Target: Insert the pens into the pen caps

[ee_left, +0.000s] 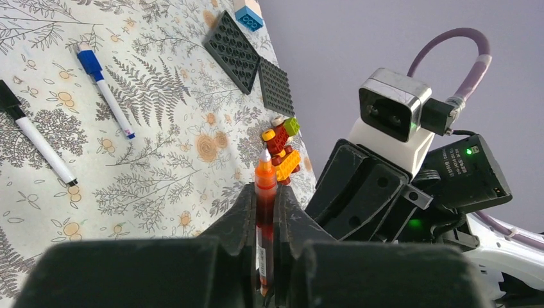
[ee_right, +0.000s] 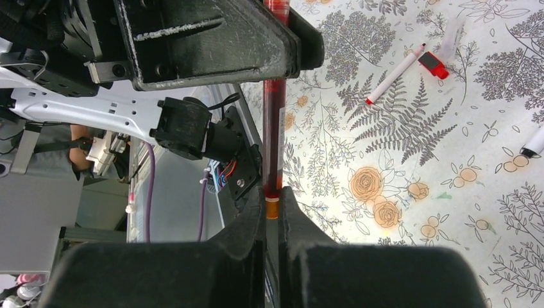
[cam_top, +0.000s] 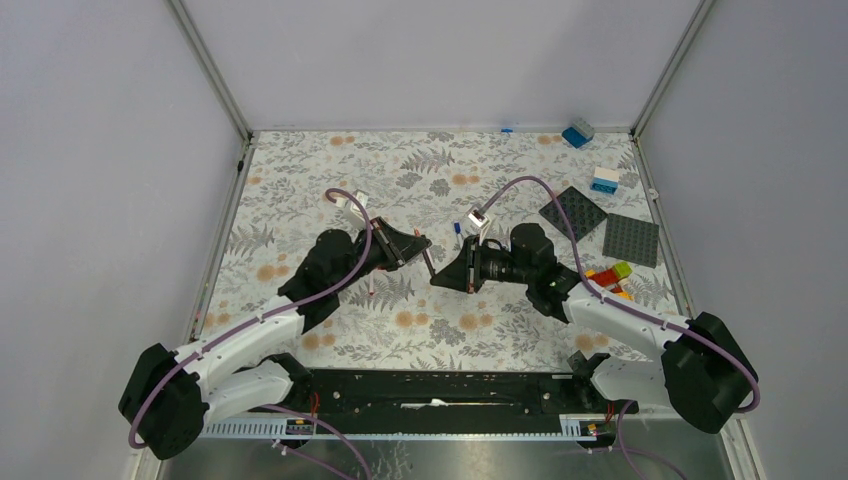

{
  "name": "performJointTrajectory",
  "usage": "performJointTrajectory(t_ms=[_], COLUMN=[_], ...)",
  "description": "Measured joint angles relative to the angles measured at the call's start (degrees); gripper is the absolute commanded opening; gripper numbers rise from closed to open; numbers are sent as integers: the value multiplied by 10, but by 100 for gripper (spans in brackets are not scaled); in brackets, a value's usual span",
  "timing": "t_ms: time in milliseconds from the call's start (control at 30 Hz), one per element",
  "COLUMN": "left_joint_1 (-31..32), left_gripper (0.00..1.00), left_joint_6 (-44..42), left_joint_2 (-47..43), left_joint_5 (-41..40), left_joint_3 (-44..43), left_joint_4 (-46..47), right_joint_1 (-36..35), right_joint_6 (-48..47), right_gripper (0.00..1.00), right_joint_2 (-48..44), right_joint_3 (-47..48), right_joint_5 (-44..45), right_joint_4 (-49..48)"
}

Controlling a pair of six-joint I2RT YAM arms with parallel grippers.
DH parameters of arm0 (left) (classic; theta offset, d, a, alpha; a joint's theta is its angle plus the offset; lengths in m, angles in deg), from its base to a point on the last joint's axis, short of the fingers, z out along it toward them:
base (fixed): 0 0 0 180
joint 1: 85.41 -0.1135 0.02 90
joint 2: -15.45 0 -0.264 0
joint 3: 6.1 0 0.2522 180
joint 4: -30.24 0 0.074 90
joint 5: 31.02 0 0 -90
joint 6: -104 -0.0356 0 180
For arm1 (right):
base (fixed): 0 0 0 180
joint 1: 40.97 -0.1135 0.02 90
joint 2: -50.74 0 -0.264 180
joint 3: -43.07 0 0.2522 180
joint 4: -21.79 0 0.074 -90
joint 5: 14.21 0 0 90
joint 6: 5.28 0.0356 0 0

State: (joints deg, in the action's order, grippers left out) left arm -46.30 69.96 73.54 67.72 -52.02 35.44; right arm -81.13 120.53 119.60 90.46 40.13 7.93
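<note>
Gripping red pen (ee_right: 274, 128) mid-air over bench (cam_top: 330, 170), between arms: clamping barrel in left end effector (ee_left: 264, 192), pinching orange tip end narrowly in right end effector (ee_right: 272, 206). Needing slow, straight push along barrel axis, avoiding sideways bending

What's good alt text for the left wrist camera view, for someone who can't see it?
The left fingers clamp a red pen, orange tip pointing away beside the right arm's wrist camera. A blue-capped white pen and a black-capped white pen lie on the floral mat at left.
</note>
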Motion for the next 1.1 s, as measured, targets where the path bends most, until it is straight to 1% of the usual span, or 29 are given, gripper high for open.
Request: performJointTrajectory(t_ms=[33, 67, 100, 133, 167, 267, 367, 767, 933, 1100], left_joint_1=[0, 0, 0, 0, -1, -3, -4, -4, -4, -4], left_gripper=[0, 0, 0, 0, 0, 0, 0, 0, 0, 0], left_joint_6=[2, 3, 4, 4, 4, 4, 4, 13, 18, 30], left_joint_2=[0, 0, -1, -2, -2, -5, -10, -18, -18, -18], left_joint_5=[1, 1, 1, 0, -1, -3, -3, -3, -2, 1], left_joint_3=[0, 0, 0, 0, 0, 1, 8, 29, 34, 37], left_joint_4=[0, 1, 2, 2, 2, 2, 5, 20, 33, 49], right_joint_1=[-1, -1, -1, -2, -3, -6, -6, -6, -6, -6], right_joint_6=[-2, -5, -4, -5, -5, -5, 2, 33, 42, 46], right_gripper=[24, 43, 60, 69, 73, 74, 71, 50, 47, 41], right_joint_2=[0, 0, 0, 0, 0, 0, 0, 28, 38, 40], right_joint_3=[1, 3, 4, 5, 7, 9, 10, 29, 31, 31], right_joint_5=[0, 1, 2, 2, 2, 2, 2, 18, 21, 22], right_joint_4=[2, 5, 5, 7, 8, 2, -5, -43, -46, -52])
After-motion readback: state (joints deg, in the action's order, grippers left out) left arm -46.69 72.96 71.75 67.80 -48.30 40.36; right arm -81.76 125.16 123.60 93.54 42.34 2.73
